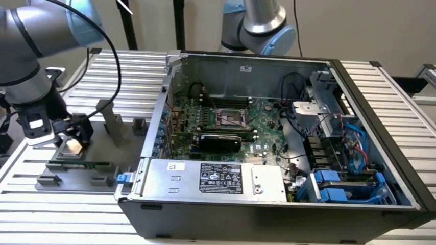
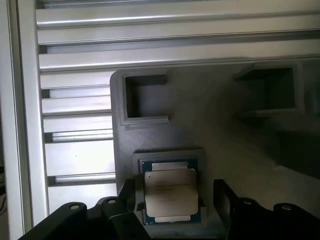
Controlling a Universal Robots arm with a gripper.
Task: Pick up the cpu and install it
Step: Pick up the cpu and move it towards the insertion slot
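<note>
Exterior view: the black fingers [image 1: 83, 133] of the grey robot arm [image 1: 27, 56] hang spread just above the small flat square cpu with a silvery metal top [image 1: 70, 148], not clamped on it. The cpu lies flat on a grey plastic fixture [image 1: 102, 153] on the slatted aluminium desk [image 1: 122, 66], at nine o'clock of the open dark metal computer case [image 1: 381, 117]. A long thin green memory stick [image 1: 78, 165] lies at six o'clock of the cpu. Inside the case, the green motherboard [image 1: 262, 125] carries a square metal-framed socket [image 1: 230, 118], well apart from the cpu.

Wrist view: the cpu [image 2: 170, 192] rests in a shallow square recess of the fixture [image 2: 210, 125], with a green rim around its metal top. The fingers [image 2: 227, 200] stand wide, one on each side of the cpu. A gap shows beside one; whether the other touches, I cannot tell.
</note>
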